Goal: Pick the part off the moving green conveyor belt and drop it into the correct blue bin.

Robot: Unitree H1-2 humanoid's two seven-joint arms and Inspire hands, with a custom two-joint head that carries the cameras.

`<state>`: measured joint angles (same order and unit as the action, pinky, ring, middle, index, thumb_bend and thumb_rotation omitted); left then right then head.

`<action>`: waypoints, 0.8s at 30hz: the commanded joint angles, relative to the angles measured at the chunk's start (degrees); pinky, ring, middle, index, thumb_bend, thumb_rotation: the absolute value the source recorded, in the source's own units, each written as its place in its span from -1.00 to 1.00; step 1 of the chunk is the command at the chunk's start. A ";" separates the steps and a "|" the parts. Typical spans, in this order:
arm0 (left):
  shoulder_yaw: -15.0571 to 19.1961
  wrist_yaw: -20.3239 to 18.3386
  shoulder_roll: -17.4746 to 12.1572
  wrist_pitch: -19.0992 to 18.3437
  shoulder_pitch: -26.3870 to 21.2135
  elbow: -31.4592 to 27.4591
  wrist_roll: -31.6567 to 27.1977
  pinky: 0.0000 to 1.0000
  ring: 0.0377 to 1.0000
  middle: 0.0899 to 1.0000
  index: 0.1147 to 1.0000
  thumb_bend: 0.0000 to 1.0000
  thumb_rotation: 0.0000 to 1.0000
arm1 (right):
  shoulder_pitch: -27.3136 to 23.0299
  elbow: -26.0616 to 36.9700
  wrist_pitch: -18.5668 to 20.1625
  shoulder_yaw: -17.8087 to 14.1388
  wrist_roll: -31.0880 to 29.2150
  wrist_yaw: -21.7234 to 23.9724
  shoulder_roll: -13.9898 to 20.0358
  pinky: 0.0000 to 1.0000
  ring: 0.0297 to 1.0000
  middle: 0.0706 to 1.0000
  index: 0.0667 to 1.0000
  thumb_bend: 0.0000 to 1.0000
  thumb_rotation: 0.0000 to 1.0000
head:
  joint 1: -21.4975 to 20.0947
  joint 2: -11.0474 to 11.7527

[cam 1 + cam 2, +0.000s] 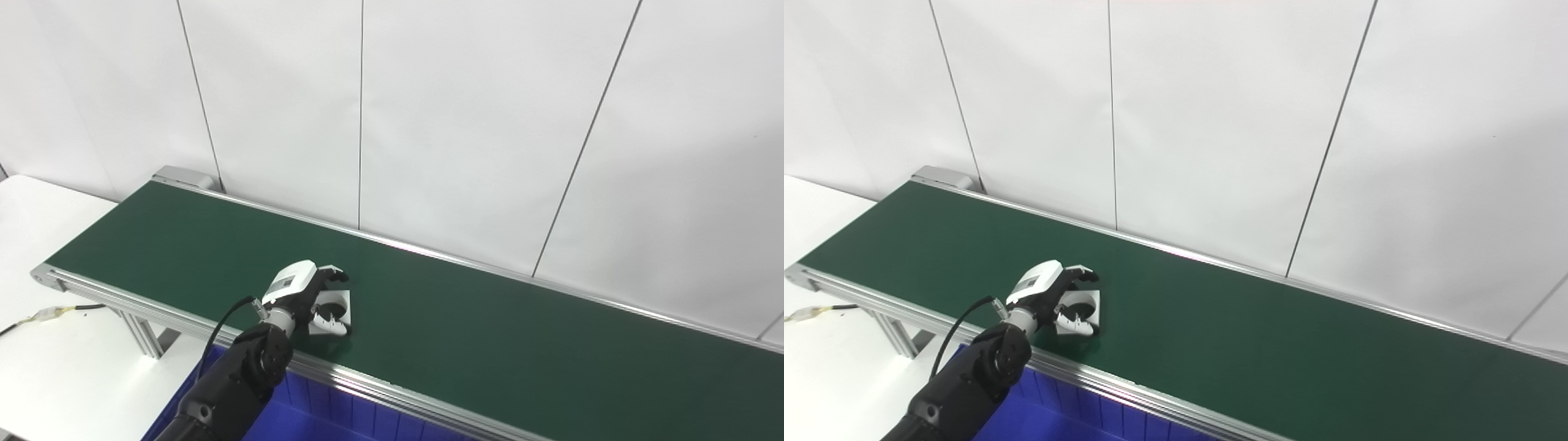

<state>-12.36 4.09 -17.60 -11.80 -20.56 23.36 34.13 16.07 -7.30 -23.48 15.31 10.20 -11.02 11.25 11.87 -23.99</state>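
A white square part [340,304] with a round dark hole lies on the green conveyor belt [490,331] near its front rail. My left hand [306,293] reaches over the rail from the lower left and is open around the part. Its fingers [334,275] curl over the far edge and the thumb reaches across the near side. The part still looks to be touching the belt. In the right eye view the same hand [1053,294] covers the left half of the part [1088,306]. My right hand is not in view.
A blue bin [306,416] sits below the belt's front rail [380,386], under my left forearm. A white table with a loose cable [49,313] lies at the left, beyond the belt's end. White wall panels stand behind the belt.
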 commanded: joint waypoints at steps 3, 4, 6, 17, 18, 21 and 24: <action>1.52 3.82 0.54 0.28 -2.74 -0.74 0.30 0.10 -0.12 0.13 0.06 -0.03 -1.00 | -0.46 1.66 -3.44 -0.10 0.52 -1.46 -0.09 0.55 0.71 0.74 0.65 1.00 -0.15 | 0.07 -0.04; 1.90 3.99 0.81 -0.73 -2.89 -0.79 0.35 0.07 -0.14 0.03 -0.05 -0.02 -1.00 | -0.52 1.61 -3.44 -0.04 0.48 -1.52 -0.06 0.55 0.71 0.74 0.65 1.00 -0.15 | 0.11 0.00; 2.39 4.19 1.16 -1.89 -3.08 -0.83 0.33 0.00 -0.14 -0.04 -0.14 -0.01 -1.00 | -0.62 1.51 -3.44 0.11 0.36 -1.64 0.03 0.56 0.72 0.74 0.65 1.00 -0.15 | 0.16 -0.03; 4.04 3.53 1.69 -5.26 -1.90 -5.09 -0.41 -0.18 -0.08 -0.04 -0.26 -0.05 -1.00 | -0.74 1.67 -3.44 0.27 0.21 -1.55 -0.08 0.57 0.72 0.75 0.66 1.00 -0.13 | -0.32 -0.40; 4.70 4.06 1.96 -4.21 -1.33 -5.90 -1.09 -0.18 -0.09 -0.05 -0.25 -0.05 -1.00 | -0.76 1.69 -3.43 0.34 0.20 -1.59 -0.04 0.58 0.72 0.75 0.66 1.00 -0.13 | -0.37 -0.42; 6.81 5.32 3.05 -1.75 0.44 -8.83 -3.40 -0.20 -0.10 -0.06 -0.24 -0.05 -1.00 | -0.61 2.05 -3.43 0.31 0.53 -1.87 -0.07 0.57 0.72 0.74 0.66 1.00 -0.14 | -0.90 -0.76; 8.92 6.88 4.73 0.64 2.65 -12.80 -5.97 -0.29 -0.14 -0.06 -0.20 -0.06 -1.00 | -0.21 2.67 -3.44 -0.06 1.00 -1.86 -0.28 0.56 0.71 0.74 0.65 1.00 -0.11 | -1.28 -1.07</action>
<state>-4.33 8.65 -13.38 -14.15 -17.68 13.47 29.26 15.87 -7.01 -23.48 15.58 10.75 -12.27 11.20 10.63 -24.96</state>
